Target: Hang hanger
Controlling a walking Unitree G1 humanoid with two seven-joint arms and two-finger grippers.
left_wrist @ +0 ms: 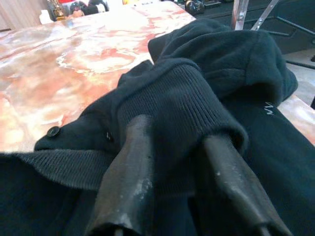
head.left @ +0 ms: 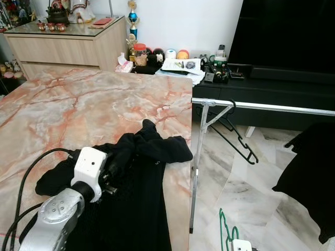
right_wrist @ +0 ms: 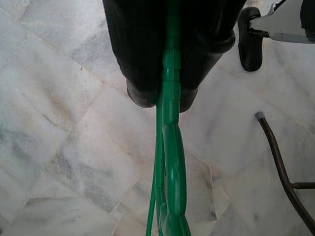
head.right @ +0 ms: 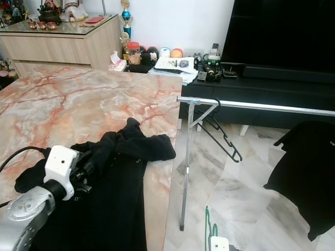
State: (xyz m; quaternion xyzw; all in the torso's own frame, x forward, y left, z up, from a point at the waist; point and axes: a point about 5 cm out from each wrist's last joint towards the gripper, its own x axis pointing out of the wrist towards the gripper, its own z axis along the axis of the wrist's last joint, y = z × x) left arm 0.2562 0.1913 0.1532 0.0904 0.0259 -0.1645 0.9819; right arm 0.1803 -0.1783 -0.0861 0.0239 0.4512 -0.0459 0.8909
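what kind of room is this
Most likely a living or dining room in a home: a marble-patterned table with a black garment on it, a low black TV console cluttered with small items, a metal clothes rack holding a black hanger, and a marble tile floor.

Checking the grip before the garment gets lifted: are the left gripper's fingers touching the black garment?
Touching. In the left wrist view, both fingers of the left gripper press into the black garment, pinching its ribbed cuff between them.
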